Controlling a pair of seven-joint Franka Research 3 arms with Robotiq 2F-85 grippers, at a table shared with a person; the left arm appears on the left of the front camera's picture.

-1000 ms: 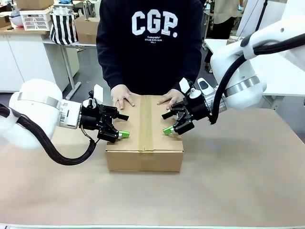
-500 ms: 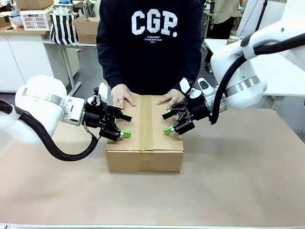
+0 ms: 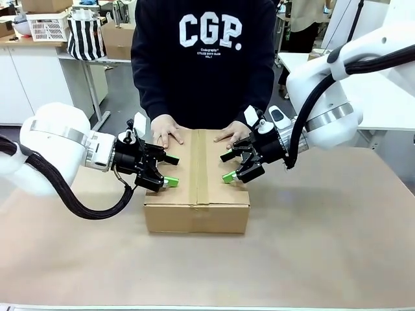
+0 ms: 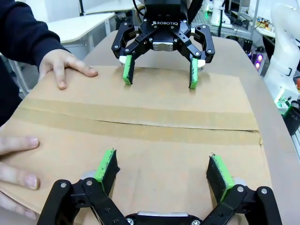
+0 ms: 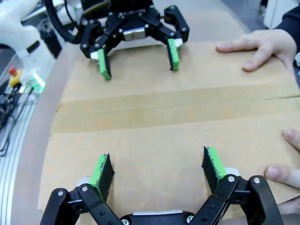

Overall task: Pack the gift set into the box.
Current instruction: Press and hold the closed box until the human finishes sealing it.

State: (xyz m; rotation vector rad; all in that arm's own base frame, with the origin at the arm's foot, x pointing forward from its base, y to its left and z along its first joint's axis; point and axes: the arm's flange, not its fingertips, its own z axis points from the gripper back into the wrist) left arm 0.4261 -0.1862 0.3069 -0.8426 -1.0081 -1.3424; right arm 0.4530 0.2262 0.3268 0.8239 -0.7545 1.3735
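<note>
Left gripper (image 3: 170,170): fingers spread wide, nothing held between the green pads (image 4: 107,165). Pointing level across the top of the box (image 3: 194,217), tips just past the edge on that gripper's own side. Resting on the cardboard or hovering just over it: cannot tell.

Right gripper (image 3: 227,166): likewise wide open and empty. Tips over the opposite edge of the same top, facing the left gripper's tips head-on. Contact with the cardboard: cannot tell.

Between the two sets of fingertips: brown tape strip (image 3: 200,170) running along the closed seam, crossing ahead of both grippers about midway between them.

Just beside the left gripper's fingers, toward the far side: first hand of the person (image 3: 167,131), flat on the box top, palm down, close to the upper finger but apart from it. Just beside the right gripper's fingers, same far side: second hand of the person (image 3: 233,134), also flat on the top.

Under both grippers: box shut, flaps down and taped, sitting flat on the table (image 3: 311,246). Interior hidden by the closed flaps.

Farther out, beyond the fingers and hands: dark sweatshirt (image 3: 207,71) lettered CGP, worn by the person standing at the far edge behind the box. White arms leading back from each gripper to either side of the table
</note>
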